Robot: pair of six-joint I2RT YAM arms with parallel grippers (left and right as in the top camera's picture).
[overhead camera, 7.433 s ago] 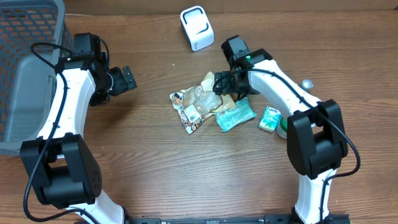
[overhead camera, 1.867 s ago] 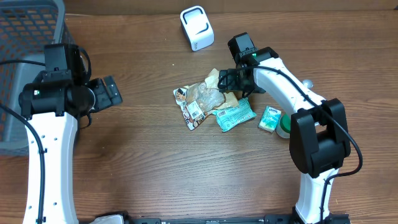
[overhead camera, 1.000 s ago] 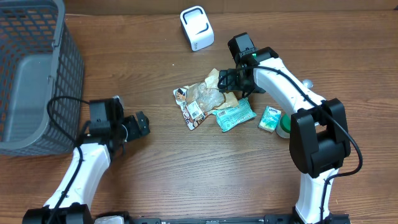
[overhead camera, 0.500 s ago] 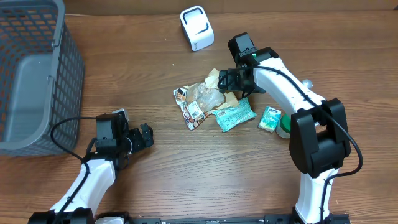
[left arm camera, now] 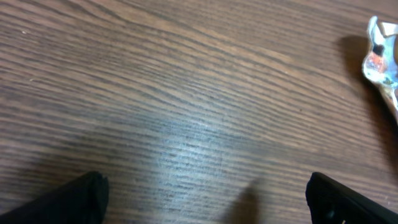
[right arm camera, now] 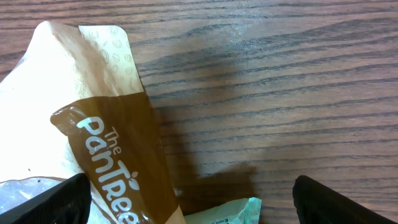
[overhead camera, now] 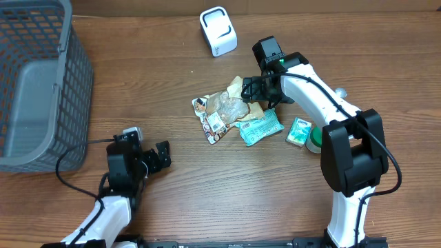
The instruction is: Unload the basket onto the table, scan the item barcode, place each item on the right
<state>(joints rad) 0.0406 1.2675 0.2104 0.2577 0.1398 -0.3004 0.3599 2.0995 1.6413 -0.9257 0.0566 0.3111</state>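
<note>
Wooden table [overhead camera: 220,193] seen from above, 2 white arms on it; left gripper [overhead camera: 164,156] sits low at the front-left over bare wood, well apart from the snack pile, jaws spread wide with nothing between them; the left wrist view shows the same, 2 dark fingertips [left arm camera: 78,194] at the bottom corners, plain wood grain between, only the edge of a shiny packet at the far right; right gripper [overhead camera: 250,90] is at the back edge of the pile in the table's middle, jaws also wide apart, not clamped on anything I can see; its wrist view has the black fingertips [right arm camera: 53,199] at the bottom corners and a cream-and-brown PanTree packet [right arm camera: 102,134] lying on the wood under the left side of the gap; cannot tell if a finger touches it; a corner of the green packet [right arm camera: 231,210] shows at the bottom edge; the pile is 3 items overlapping: PanTree packet at the back, a clear printed snack packet [overhead camera: 217,114] on the left with a small white barcode label [overhead camera: 218,125] facing up, green packet to the right of it; a small green box [overhead camera: 298,131] lies just beside a green disc [overhead camera: 313,142] near the right arm's base, apart from the pile; white barcode scanner [overhead camera: 218,30] stands at the back of the table, apart from the pile; grey mesh basket [overhead camera: 74,83] fills the back-left corner; a small silver ball [overhead camera: 340,92] lies at the right.
</note>
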